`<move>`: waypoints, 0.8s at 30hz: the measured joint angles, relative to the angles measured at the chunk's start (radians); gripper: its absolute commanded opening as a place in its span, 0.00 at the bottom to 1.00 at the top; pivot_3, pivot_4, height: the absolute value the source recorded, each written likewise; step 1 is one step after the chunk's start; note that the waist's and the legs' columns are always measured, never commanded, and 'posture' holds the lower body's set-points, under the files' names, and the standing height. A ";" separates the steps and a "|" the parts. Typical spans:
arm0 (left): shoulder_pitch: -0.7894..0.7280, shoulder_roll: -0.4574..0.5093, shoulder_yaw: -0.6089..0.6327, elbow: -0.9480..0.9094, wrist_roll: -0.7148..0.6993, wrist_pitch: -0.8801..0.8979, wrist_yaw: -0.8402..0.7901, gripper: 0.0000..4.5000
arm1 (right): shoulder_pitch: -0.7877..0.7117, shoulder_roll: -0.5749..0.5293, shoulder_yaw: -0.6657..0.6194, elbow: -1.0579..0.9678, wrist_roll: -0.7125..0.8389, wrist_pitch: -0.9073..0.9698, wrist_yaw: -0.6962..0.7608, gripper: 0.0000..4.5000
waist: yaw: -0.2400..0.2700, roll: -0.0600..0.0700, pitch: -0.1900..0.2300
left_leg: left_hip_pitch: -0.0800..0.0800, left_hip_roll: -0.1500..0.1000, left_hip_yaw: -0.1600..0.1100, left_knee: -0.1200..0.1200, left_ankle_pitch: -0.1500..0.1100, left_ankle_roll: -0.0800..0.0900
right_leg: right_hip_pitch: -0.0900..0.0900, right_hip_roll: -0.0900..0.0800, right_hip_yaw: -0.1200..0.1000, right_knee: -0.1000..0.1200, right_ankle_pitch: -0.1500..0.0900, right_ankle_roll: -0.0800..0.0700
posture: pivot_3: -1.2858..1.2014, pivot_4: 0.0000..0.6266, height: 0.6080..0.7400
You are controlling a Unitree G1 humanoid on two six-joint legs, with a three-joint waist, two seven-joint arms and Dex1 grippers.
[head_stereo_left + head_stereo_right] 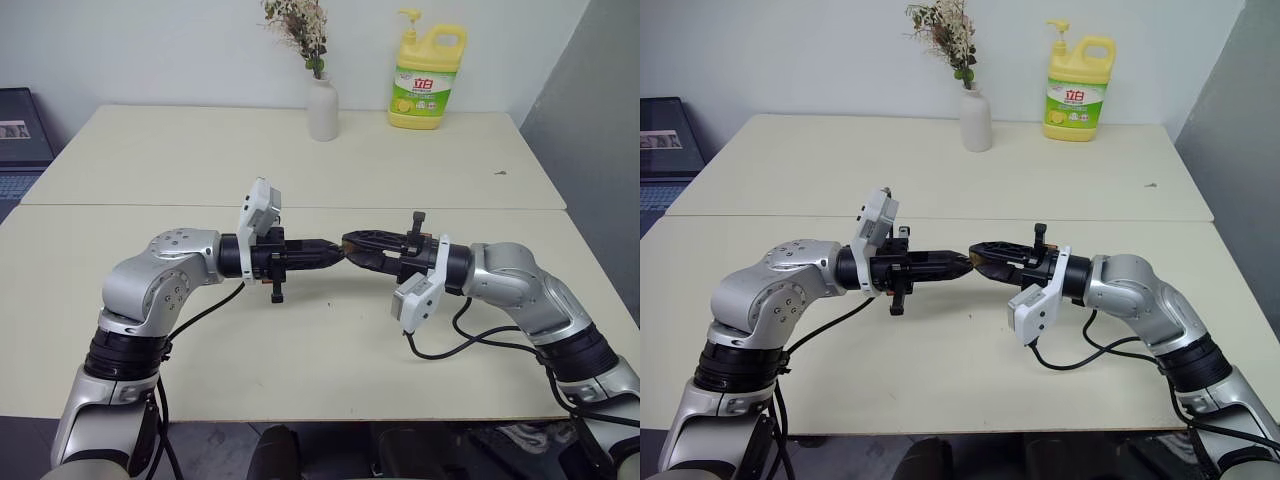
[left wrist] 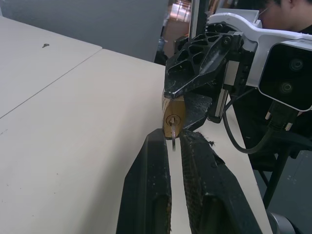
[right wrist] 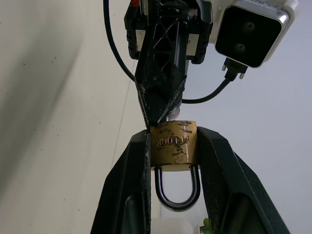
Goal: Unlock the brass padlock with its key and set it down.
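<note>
Brass padlock [image 3: 173,142] keyhole toward left gripper [image 1: 335,251]

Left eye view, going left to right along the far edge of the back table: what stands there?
Dark laptop at the picture's edge → white vase with dried flowers → yellow detergent bottle with pump.

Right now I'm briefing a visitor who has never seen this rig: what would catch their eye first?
The two grippers meeting tip to tip above the near table: the right gripper clamps the brass padlock, its shackle closed. The left gripper pinches the key at the lock's keyhole. Behind, on the far table, stand a yellow soap bottle and a white vase of dried flowers.
</note>
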 measured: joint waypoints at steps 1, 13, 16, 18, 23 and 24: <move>0.000 0.000 0.000 0.000 0.001 -0.001 -0.002 0.01 | 0.000 0.000 0.000 0.000 0.000 0.000 0.000 0.21 | 0.000 0.000 0.000 | 0.000 0.000 0.000 0.000 0.000 0.000 | 0.000 0.000 0.000 0.000 0.000 0.000 | 0.52 0.24 1.00; 0.000 -0.002 0.003 0.037 0.050 -0.068 0.011 0.36 | 0.000 -0.002 -0.004 0.000 0.000 0.001 0.014 0.21 | 0.000 0.000 0.000 | 0.000 0.000 0.000 0.000 0.000 0.000 | 0.000 0.000 0.000 0.000 0.000 0.000 | 0.52 0.24 1.00; 0.003 0.019 0.005 0.042 0.052 -0.066 -0.003 0.36 | 0.002 -0.003 -0.005 0.000 0.000 0.003 0.019 0.21 | 0.000 0.000 0.000 | 0.000 0.000 0.000 0.000 0.000 0.000 | 0.000 0.000 0.000 0.000 0.000 0.000 | 0.52 0.24 1.00; 0.008 0.033 0.010 0.041 0.044 -0.052 -0.011 0.36 | 0.005 -0.007 -0.005 0.000 0.001 0.003 0.023 0.21 | 0.000 0.000 0.000 | 0.000 0.000 0.000 0.000 0.000 0.000 | 0.000 0.000 0.000 0.000 0.000 0.000 | 0.52 0.24 1.00; 0.006 0.031 0.012 0.038 0.023 -0.035 -0.010 0.36 | 0.005 -0.010 -0.005 0.000 0.002 0.004 0.035 0.21 | 0.001 0.000 0.000 | 0.000 0.000 0.000 0.000 0.000 0.000 | 0.000 0.000 0.000 0.000 0.000 0.000 | 0.52 0.24 1.00; 0.004 0.030 0.012 0.031 0.012 -0.024 -0.011 0.36 | 0.005 -0.010 -0.005 0.000 0.002 0.004 0.039 0.21 | 0.001 0.000 0.000 | 0.000 0.000 0.000 0.000 0.000 0.000 | 0.000 0.000 0.000 0.000 0.000 0.000 | 0.52 0.24 1.00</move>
